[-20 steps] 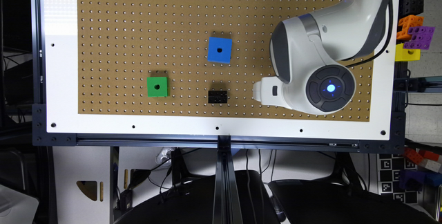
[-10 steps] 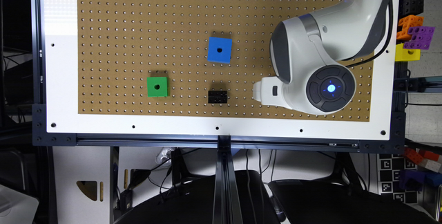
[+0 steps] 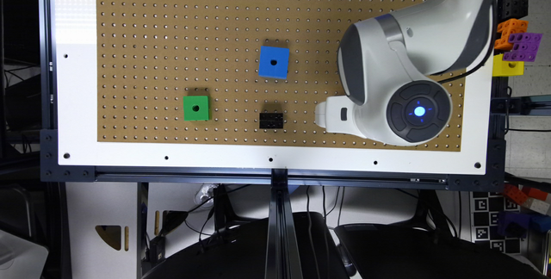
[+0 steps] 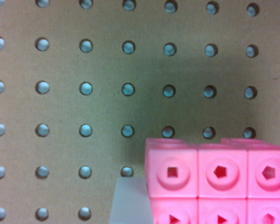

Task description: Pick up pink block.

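The arm has risen slightly since the earlier frames: hand [image 3: 329, 115] beside the black brick [image 3: 271, 120], grip impossible to tell, pink block [image 4: 219, 182] close beneath it on the pegboard [image 4: 84, 93], so an off-centre closing could nudge it aside.

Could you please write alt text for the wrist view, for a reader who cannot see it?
A bright pink block with round studs sits close to the camera on a brown pegboard dotted with evenly spaced holes. A pale, blurred shape lies beside the block.
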{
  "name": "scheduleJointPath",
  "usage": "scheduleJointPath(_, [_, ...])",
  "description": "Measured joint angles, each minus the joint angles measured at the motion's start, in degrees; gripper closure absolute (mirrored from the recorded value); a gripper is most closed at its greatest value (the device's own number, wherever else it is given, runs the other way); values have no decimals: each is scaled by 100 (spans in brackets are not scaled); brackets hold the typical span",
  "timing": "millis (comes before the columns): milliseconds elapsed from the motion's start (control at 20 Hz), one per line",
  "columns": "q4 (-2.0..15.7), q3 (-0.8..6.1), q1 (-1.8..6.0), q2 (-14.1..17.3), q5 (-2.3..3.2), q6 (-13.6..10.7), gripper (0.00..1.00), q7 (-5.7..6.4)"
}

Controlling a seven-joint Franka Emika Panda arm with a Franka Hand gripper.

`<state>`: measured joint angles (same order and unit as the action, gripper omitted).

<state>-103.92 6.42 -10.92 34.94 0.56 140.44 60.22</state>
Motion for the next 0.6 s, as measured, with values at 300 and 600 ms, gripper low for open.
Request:
scheduleJointPath(300, [-3,0,0,-334,0,-329,100,1])
scheduleJointPath(600, [-4,1,-1,-755,0,-736,100,9])
